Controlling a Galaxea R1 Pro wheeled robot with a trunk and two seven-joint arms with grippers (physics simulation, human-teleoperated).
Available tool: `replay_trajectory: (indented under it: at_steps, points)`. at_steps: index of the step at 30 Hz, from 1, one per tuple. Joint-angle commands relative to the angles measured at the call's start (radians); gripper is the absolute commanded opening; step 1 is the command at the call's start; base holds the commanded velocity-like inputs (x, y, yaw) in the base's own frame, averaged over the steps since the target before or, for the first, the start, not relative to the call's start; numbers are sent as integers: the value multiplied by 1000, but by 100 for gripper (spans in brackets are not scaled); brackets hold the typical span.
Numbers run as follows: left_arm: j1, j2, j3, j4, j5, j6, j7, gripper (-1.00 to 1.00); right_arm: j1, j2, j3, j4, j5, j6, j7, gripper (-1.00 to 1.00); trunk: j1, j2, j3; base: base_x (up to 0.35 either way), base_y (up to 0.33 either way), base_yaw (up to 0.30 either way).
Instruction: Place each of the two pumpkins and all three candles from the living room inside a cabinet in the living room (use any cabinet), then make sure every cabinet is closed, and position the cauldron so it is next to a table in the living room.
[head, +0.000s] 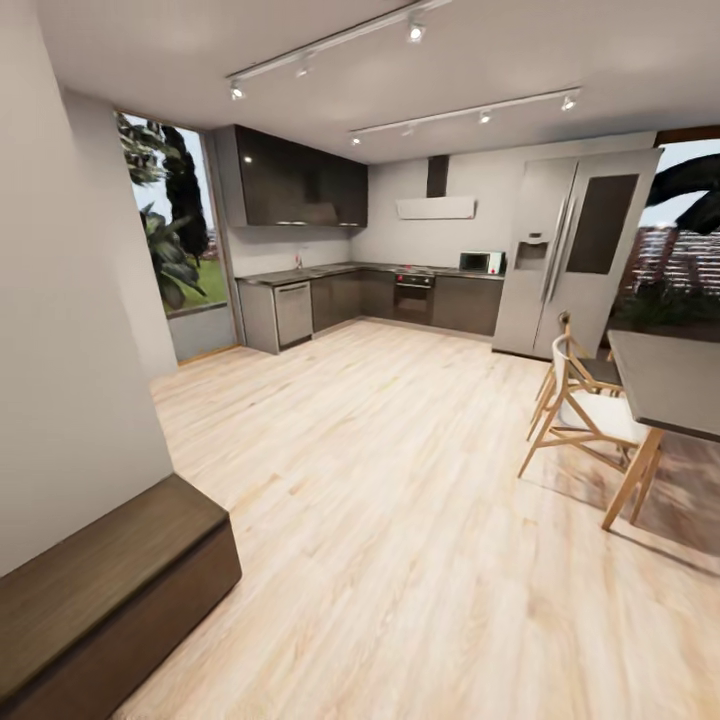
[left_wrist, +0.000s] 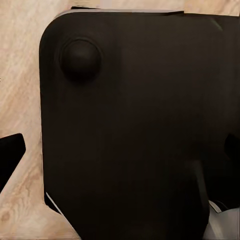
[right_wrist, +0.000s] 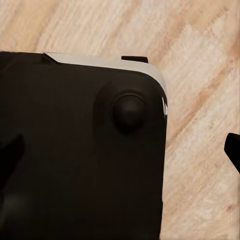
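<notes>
Nearest in the head view sits the low brown cabinet (head: 100, 590) against the left wall, stiff, handleless, likely opened by its drawer edge. Both wrist views show the robot's dark base (left_wrist: 130, 125) over wood floor (right_wrist: 200, 165); either pincer's spread I cannot tell.

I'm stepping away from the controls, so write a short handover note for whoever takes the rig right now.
Claws: the wrist views look down on the robot's dark base over the wooden floor; open or shut cannot be told.
Things: the low brown cabinet sits at near left by the wall, its front shut. Kitchen ahead, dining table and chair at right.
Done: nothing the pictures confirm.
Left: find pumpkins, candles and cauldron.
</notes>
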Motion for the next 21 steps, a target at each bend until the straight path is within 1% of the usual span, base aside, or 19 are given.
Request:
replay_trajectory:
  at_steps: [1,4,11,13,16,21]
  points:
    - [1,0,3,-2,11,-1,1,100,-1,0,2,1,2,-3,-1,100,-4,7,2,0,0,262]
    - [1,0,7,-2,27,-2,4,100,-1,0,2,1,2,-3,-1,100,-15,28,10,0,0,262]
    - [1,0,11,-2,39,-2,7,100,-1,0,2,1,2,-5,-1,100,-42,77,28,0,0,262]
    - [1,1,12,-2,51,-2,8,100,-1,0,2,1,2,-5,-1,100,-50,91,34,0,0,262]
    - [1,2,12,-2,81,-2,9,100,-1,0,2,1,2,-6,-1,100,-61,112,41,0,0,262]
    - [1,3,13,-2,95,-2,9,100,-1,0,2,1,2,-6,-1,100,-81,147,55,0,0,262]
